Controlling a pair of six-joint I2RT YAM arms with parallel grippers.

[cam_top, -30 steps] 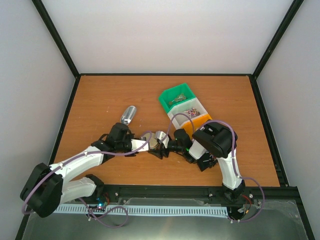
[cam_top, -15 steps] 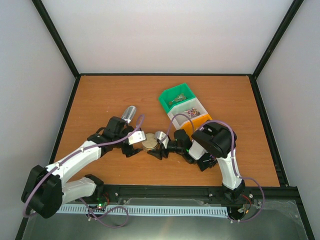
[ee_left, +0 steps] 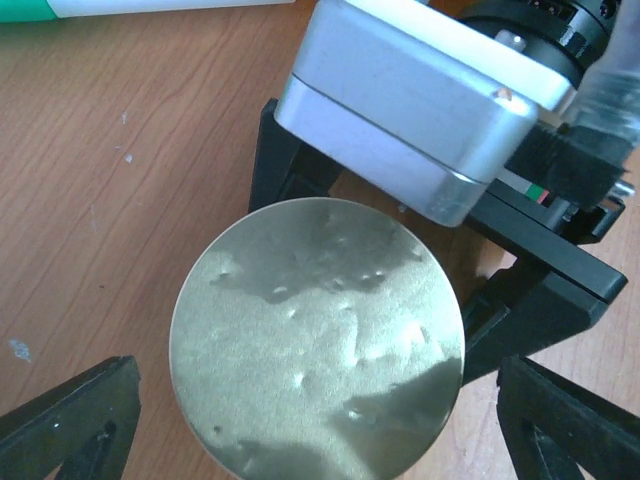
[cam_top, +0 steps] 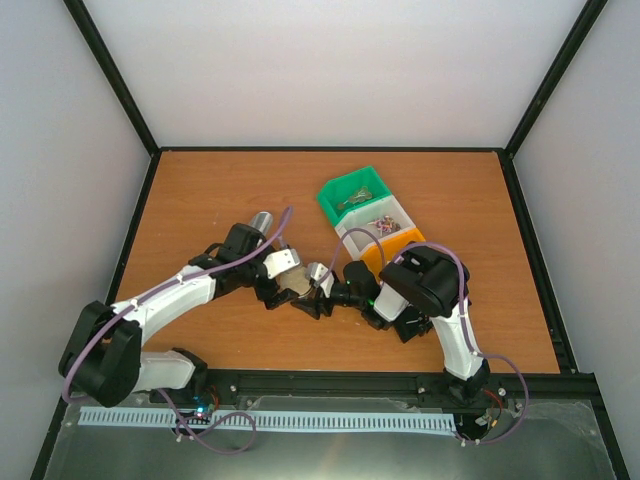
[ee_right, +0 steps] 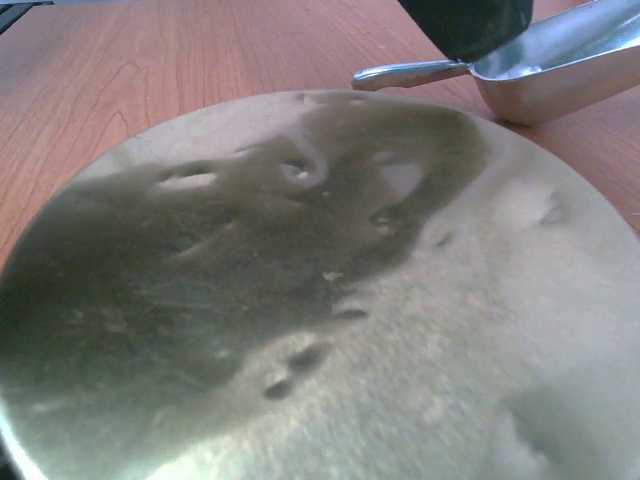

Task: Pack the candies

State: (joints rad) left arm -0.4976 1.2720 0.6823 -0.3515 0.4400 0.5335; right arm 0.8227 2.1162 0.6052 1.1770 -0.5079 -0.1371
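A small clear jar with a dented gold lid (ee_left: 317, 335) stands on the table at mid-front. My right gripper (cam_top: 322, 290) is shut on the jar; its black fingers (ee_left: 285, 165) flank the jar below the lid. My left gripper (ee_left: 320, 425) hangs over the lid with its jaws wide open, the fingertips (ee_left: 70, 420) well apart from the rim. In the right wrist view the lid (ee_right: 320, 300) fills the frame and that gripper's own fingers are hidden. The candies (cam_top: 381, 226) lie in the white bin.
A metal scoop (cam_top: 262, 221) lies just behind my left wrist, and it shows again as the scoop (ee_right: 560, 60) past the lid. A green bin (cam_top: 350, 190), a white bin (cam_top: 400, 212) and an orange bin (cam_top: 392, 243) stand in a row at the right, close to my right arm.
My left gripper was nearly shut at the gold lid; it has opened wide. It drew back to the left, then came forward over the jar again. The right arm stayed put.
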